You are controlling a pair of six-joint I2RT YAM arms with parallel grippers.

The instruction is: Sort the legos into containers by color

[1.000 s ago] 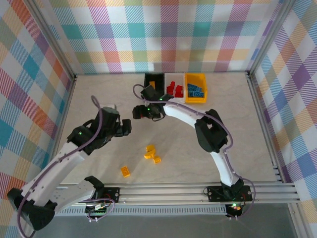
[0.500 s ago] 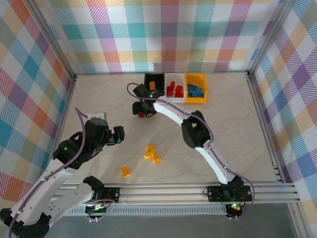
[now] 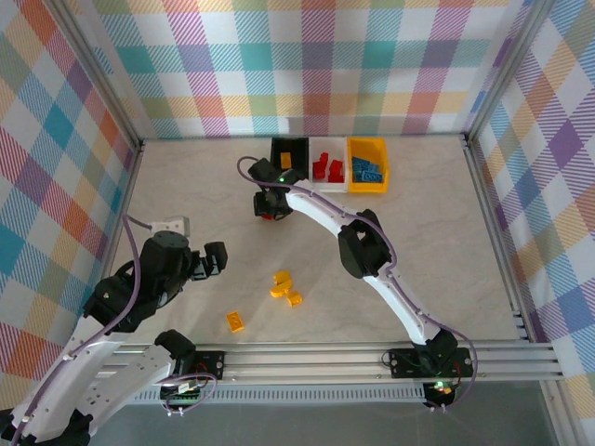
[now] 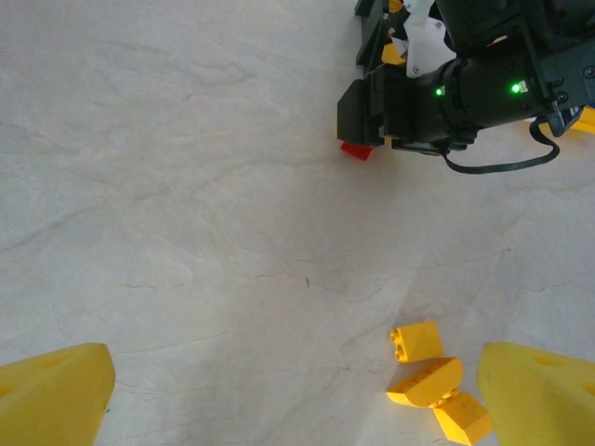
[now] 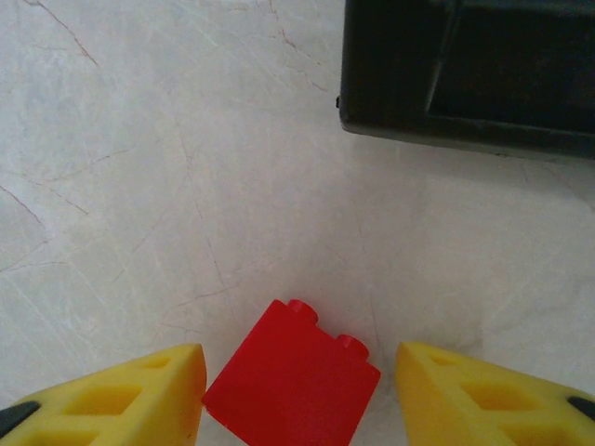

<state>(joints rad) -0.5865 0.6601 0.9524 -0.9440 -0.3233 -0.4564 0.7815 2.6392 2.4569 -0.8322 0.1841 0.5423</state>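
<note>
Most of the pale, veined tabletop (image 3: 446, 251) is open surface, widest on its right half. Plaid walls close three sides, and a metal rail (image 3: 372, 358) bounds the near edge.

The right arm (image 3: 372, 251) arcs across to the far left-centre. Three joined bins stand against the far wall: a black bin (image 3: 293, 144), a white bin (image 3: 321, 144) and a yellow bin (image 3: 367, 142). They hold an orange brick (image 3: 285, 161), red bricks (image 3: 327, 168) and blue bricks (image 3: 368, 171), in that order; exact counts are hard to make out.

From above, the right tool (image 3: 270, 206), just near of the black bin, hides most of a red brick (image 3: 268, 216). Its wrist camera shows that brick on the tabletop between the yellow fingertips (image 5: 121, 395), its lower part cut off. One tip meets a corner and the other stands slightly apart, so the jaws are partly drawn in and not clamped. The black bin's corner is cropped there.

The left tool (image 3: 212, 260) hangs spread wide, holding nothing.

Three yellow-orange bricks (image 3: 284, 286) cluster mid-table, touching. A lone yellow-orange brick (image 3: 235, 321) lies near the rail.
</note>
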